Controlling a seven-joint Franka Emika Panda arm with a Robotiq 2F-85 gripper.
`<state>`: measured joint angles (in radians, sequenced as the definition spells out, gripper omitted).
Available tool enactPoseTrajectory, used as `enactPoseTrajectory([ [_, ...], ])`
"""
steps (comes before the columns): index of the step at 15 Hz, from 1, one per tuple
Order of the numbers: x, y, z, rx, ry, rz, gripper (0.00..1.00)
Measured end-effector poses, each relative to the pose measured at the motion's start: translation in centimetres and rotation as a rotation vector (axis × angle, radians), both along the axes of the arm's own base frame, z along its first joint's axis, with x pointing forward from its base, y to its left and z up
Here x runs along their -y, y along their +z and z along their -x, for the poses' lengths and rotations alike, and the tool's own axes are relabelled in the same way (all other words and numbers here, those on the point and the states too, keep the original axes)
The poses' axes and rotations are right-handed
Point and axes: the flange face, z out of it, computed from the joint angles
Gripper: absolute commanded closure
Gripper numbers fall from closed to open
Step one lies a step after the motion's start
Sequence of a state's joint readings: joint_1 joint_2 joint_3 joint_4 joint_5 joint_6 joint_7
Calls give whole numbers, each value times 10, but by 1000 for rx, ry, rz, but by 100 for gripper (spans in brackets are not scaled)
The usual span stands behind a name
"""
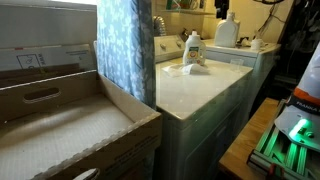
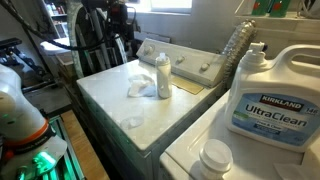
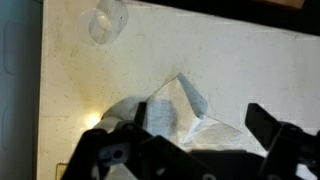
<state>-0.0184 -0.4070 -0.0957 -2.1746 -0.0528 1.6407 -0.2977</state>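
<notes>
Black angular pincer [image 3: 185, 140] on a white arm [image 2: 18, 100] with orange band, green-lit base.

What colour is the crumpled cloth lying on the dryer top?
White, no pattern. The cloth shows best in the wrist view, under the open gripper.

I'm looking into a home laundry room: a white dryer with a rear control panel [image 2: 195, 68] stands beside a second white laundry appliance [image 2: 185, 150]. A large white Kirkland UltraClean detergent jug [image 2: 268, 95] sits on that one. A small white plastic bottle [image 2: 163, 75] stands on the dryer, and a blue patterned curtain [image 1: 125, 50] hangs alongside.
</notes>
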Motion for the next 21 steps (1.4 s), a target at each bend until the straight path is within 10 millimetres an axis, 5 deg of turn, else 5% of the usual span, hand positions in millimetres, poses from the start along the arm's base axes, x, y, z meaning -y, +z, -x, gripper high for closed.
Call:
enactPoseTrajectory([
  [6, 36, -130, 16, -201, -88, -45, 0],
  [10, 49, -186, 22, -256, -136, -10, 0],
  [13, 55, -198, 23, -269, -152, -13, 0],
  [21, 67, -195, 21, -257, -246, 350, 0],
])
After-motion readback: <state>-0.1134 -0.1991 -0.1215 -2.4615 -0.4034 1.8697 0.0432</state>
